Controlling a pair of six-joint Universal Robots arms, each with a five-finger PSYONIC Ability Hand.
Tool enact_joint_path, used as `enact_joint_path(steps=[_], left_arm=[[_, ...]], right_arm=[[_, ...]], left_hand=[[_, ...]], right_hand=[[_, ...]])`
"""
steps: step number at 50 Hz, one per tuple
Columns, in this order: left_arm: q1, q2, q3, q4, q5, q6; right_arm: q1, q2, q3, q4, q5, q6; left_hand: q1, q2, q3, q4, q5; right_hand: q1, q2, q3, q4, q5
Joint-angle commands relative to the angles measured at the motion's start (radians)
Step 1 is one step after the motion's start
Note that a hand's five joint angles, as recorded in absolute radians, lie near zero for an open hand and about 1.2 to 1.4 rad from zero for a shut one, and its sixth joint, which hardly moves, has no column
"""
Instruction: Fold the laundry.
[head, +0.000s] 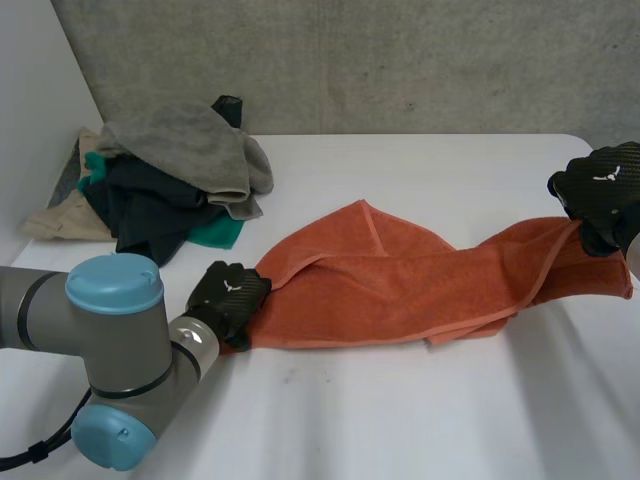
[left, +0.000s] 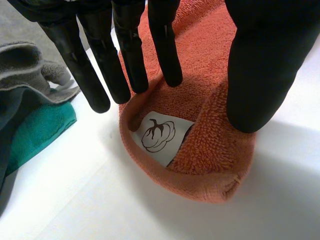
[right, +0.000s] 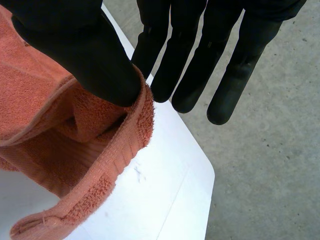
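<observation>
An orange towel (head: 400, 280) lies stretched in loose folds across the white table (head: 400, 420). My left hand (head: 228, 298) is at its left end. In the left wrist view that hand (left: 130, 50) is open, with straight fingers and the thumb resting on the towel (left: 210, 145), whose corner curls up and shows a white label (left: 157, 137). My right hand (head: 600, 190) holds the towel's right end lifted near the table's right edge. In the right wrist view the thumb (right: 75, 50) pinches the towel's hem (right: 40, 115) against the fingers.
A pile of laundry (head: 170, 180) sits at the back left, with a grey towel (left: 25, 65) on top and a green cloth (left: 35, 130) close to my left hand. The table's right corner (right: 190, 175) ends just past my right hand, above the concrete floor (right: 265, 175).
</observation>
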Motion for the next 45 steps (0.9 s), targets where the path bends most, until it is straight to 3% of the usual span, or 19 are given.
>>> enact_joint_path(steps=[1,5,17,21,27,34,38,40,45], left_arm=[[0.003,-0.007,0.006,0.01,0.002,-0.002],[0.001,-0.02,0.015,0.014,0.004,-0.005],[0.001,0.002,0.049,0.016,-0.007,-0.008],[0.004,0.142,0.023,-0.004,-0.015,-0.011],[0.018,0.473,-0.031,-0.042,-0.013,-0.011],[0.041,0.687,-0.023,-0.217,-0.007,-0.009],[0.046,0.638,-0.034,-0.274,-0.018,-0.009],[0.046,0.581,-0.037,-0.274,-0.024,-0.008],[0.057,0.306,0.053,-0.271,-0.094,0.008]], right_arm=[[0.002,0.001,0.007,-0.002,0.0,0.001],[0.002,0.0,0.012,-0.003,0.0,0.001],[-0.001,0.0,0.001,-0.008,-0.005,-0.001],[-0.002,-0.023,-0.017,0.003,0.0,-0.012],[-0.002,-0.145,-0.095,0.079,-0.005,-0.05],[-0.097,-0.172,-0.16,0.332,-0.008,-0.294],[-0.147,-0.131,-0.143,0.388,-0.009,-0.384],[-0.154,-0.035,-0.135,0.382,-0.011,-0.389],[-0.142,0.15,-0.149,0.343,0.006,-0.386]], left_hand=[[0.33,0.328,0.329,0.335,0.332],[0.723,0.721,0.721,0.728,0.725],[0.739,0.736,0.737,0.743,0.741],[0.739,0.736,0.737,0.743,0.741],[0.739,0.736,0.737,0.743,0.741],[0.739,0.736,0.737,0.743,0.741],[0.739,0.736,0.737,0.743,0.741],[0.739,0.736,0.737,0.743,0.741],[0.739,0.736,0.737,0.743,0.741]], right_hand=[[0.269,0.212,0.198,0.191,0.228],[0.269,0.212,0.198,0.191,0.228],[0.269,0.212,0.198,0.191,0.228],[0.269,0.212,0.198,0.191,0.228],[0.269,0.212,0.198,0.191,0.228],[0.269,0.212,0.198,0.191,0.228],[0.269,0.212,0.198,0.191,0.228],[0.269,0.212,0.198,0.191,0.228],[0.269,0.212,0.198,0.191,0.228]])
